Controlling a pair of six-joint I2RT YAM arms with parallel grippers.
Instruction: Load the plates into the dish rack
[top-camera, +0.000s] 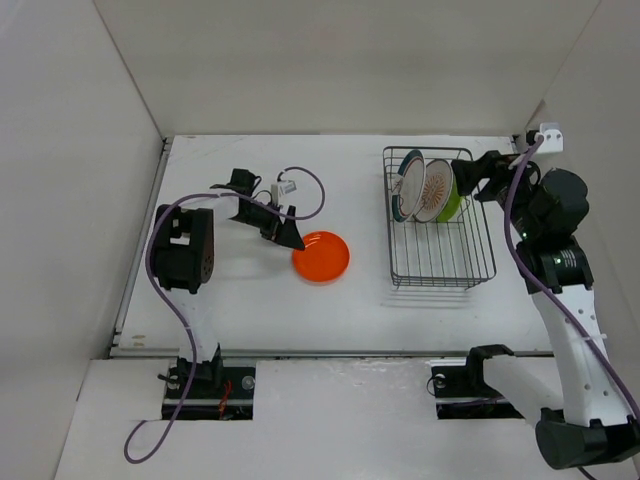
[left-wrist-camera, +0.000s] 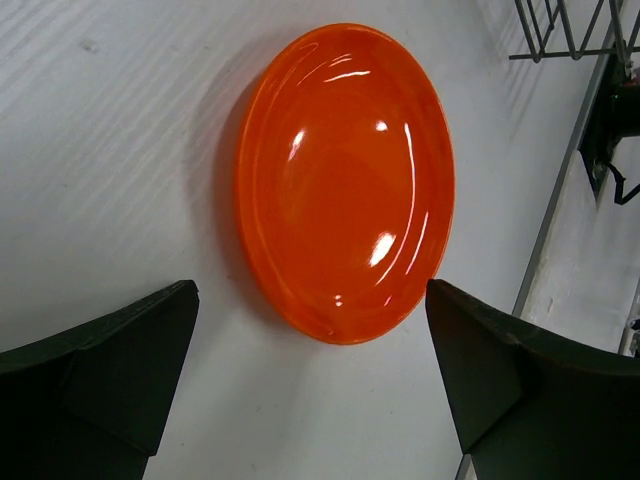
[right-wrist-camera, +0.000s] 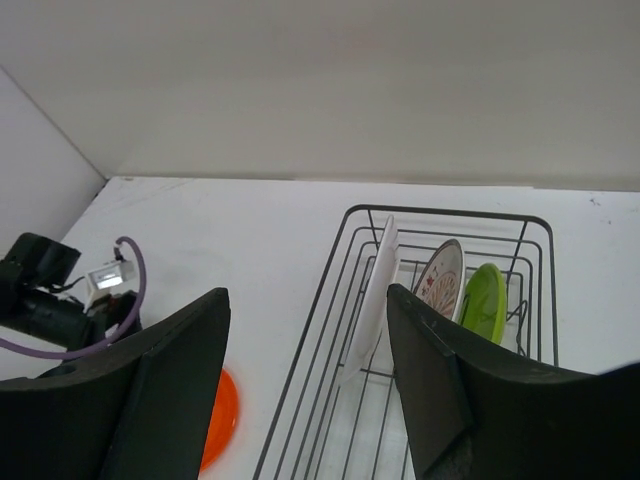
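Note:
The orange plate (top-camera: 321, 257) (left-wrist-camera: 345, 180) lies flat on the white table, left of the dish rack (top-camera: 440, 283). My left gripper (top-camera: 285, 237) (left-wrist-camera: 311, 288) hangs open just over the plate's far left edge, its fingers (left-wrist-camera: 100, 370) wide on either side, touching nothing. Three plates stand upright at the far end of the rack (right-wrist-camera: 450, 210): the white green-rimmed one (top-camera: 408, 185) (right-wrist-camera: 378, 290), the sunburst one (top-camera: 436, 190) (right-wrist-camera: 442, 280) and the lime green one (top-camera: 458, 200) (right-wrist-camera: 485, 300). My right gripper (top-camera: 466, 182) (right-wrist-camera: 307, 291) is open and empty above the rack's far right side.
White walls close in the table on the left, back and right. A purple cable and a white connector (top-camera: 285, 187) hang off the left arm. A white block (top-camera: 548, 133) sits on the right arm. The near half of the rack holds nothing.

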